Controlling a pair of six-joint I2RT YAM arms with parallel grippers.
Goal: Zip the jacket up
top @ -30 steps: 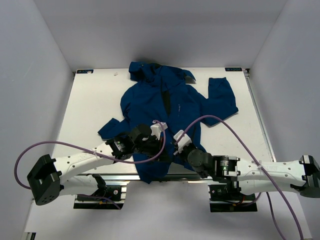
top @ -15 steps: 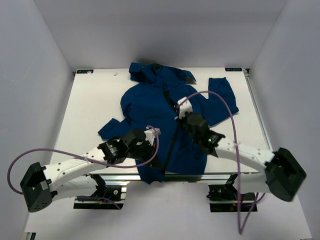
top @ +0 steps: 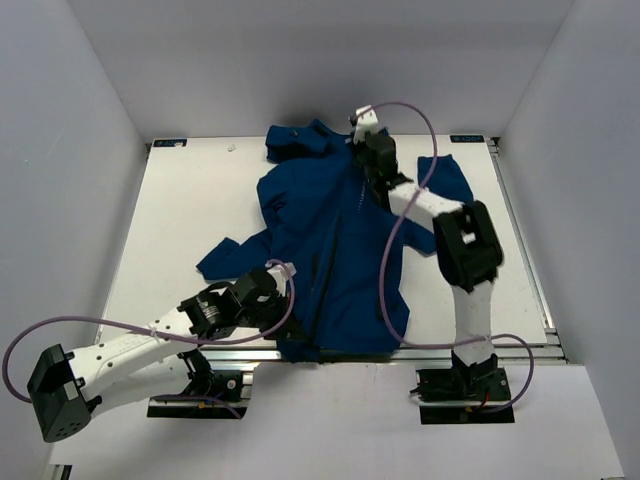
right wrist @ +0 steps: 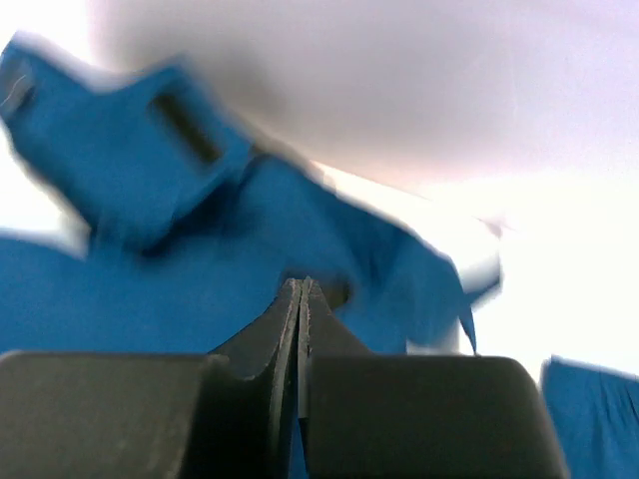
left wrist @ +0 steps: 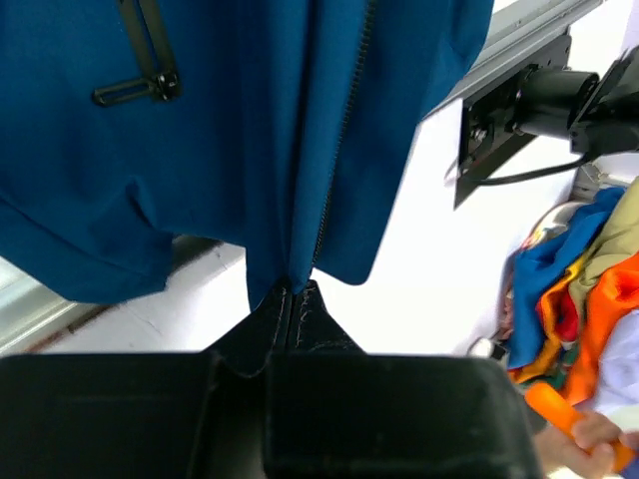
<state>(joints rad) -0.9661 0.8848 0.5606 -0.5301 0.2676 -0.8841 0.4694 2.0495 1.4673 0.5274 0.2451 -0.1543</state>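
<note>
The dark blue jacket (top: 330, 240) lies face up on the white table (top: 180, 220), hood at the far side. Its front zipper (top: 335, 250) runs closed from hem to collar. My left gripper (top: 296, 318) is shut on the jacket's bottom hem at the foot of the zipper (left wrist: 344, 130); the hem (left wrist: 290, 284) hangs over the table's near edge. My right gripper (top: 358, 146) is shut at the collar, at the top of the zipper. Blue fabric (right wrist: 150, 269) and the hood fill the blurred right wrist view, so I cannot see what is pinched.
One sleeve (top: 450, 185) spreads to the right, the other (top: 225, 260) to the left. A dark pocket zip (left wrist: 140, 80) lies beside the front zipper. A pile of coloured clothes (left wrist: 579, 299) lies below the table's near edge. White walls enclose the table.
My right gripper has travelled from the hem up the jacket's front to the collar, and the open front has closed behind it. My left gripper has stayed at the hem.
</note>
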